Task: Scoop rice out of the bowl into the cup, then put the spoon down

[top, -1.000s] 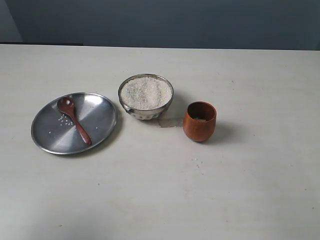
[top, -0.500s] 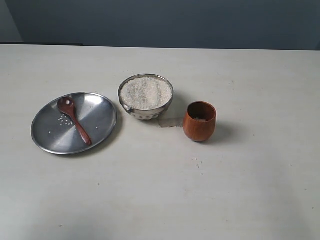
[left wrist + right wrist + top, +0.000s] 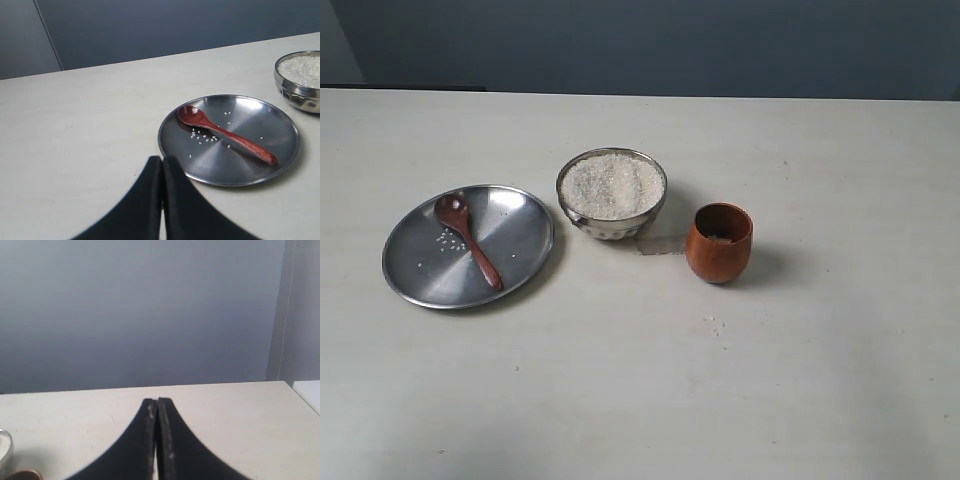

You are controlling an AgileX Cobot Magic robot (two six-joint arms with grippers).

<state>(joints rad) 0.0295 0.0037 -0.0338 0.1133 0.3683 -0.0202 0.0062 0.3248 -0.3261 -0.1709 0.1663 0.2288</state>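
The steel bowl (image 3: pixel 611 195) stands mid-table, heaped with white rice (image 3: pixel 613 185). To its right stands the reddish-brown wooden cup (image 3: pixel 719 243). The dark wooden spoon (image 3: pixel 468 240) lies on the flat steel plate (image 3: pixel 520 225) at the left, head towards the back. In the left wrist view the spoon (image 3: pixel 225 133) lies on the plate (image 3: pixel 270 120), and my left gripper (image 3: pixel 162 159) hangs shut and empty just short of the plate's rim. My right gripper (image 3: pixel 157 400) is shut, empty, over bare table. Neither arm shows in the exterior view.
A few loose grains (image 3: pixel 445 239) lie on the plate beside the spoon, and a few (image 3: pixel 713 322) on the table in front of the cup. The pale table (image 3: pixel 640 380) runs back to a dark blue-grey wall (image 3: pixel 650 45).
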